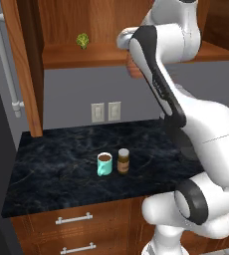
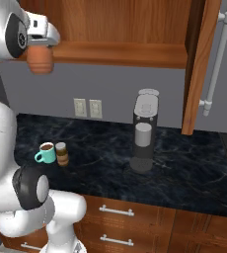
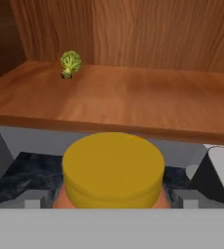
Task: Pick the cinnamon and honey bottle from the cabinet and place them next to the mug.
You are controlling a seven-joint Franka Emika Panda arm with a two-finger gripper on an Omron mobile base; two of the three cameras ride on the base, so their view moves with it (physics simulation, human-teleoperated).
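Holding brown liquid, mug (image 1: 104,164) stands beside cinnamon (image 1: 123,160).

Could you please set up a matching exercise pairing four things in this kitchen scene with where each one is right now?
Things:
1. honey bottle
2. cinnamon
3. small green vegetable
4. coffee machine

Places:
A. on the cabinet shelf
B. on the counter, well apart from the mug
C. held in the end effector, off the shelf
D. on the counter beside the mug

Pairs: 1-C, 2-D, 3-A, 4-B
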